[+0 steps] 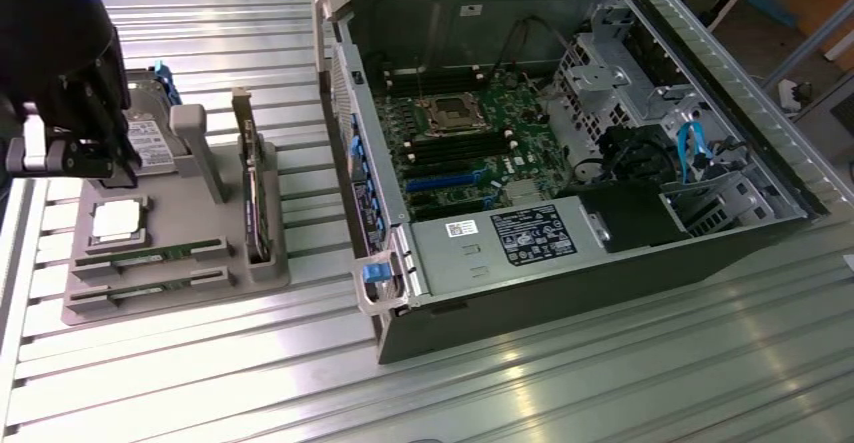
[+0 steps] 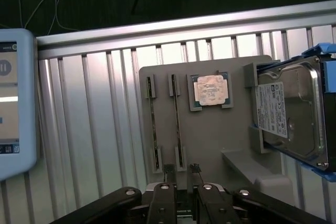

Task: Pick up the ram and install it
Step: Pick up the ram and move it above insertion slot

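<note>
Ribbed worktop (image 1: 561, 383): claw (image 2: 181, 169) slightly open and empty over the grey holder (image 2: 210, 135).
Your ram (image 2: 177, 124) lies edge-up in its slot, just beside its twin (image 2: 152, 124); a descent slightly off-line could set the claw on the board or the slot wall.

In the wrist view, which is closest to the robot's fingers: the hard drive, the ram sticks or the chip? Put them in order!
1. Ram sticks: in the tray slots, ends right by the fingers.
2. Chip: next pocket, beyond the sticks.
3. Hard drive: tray's far side, past the chip.
</note>
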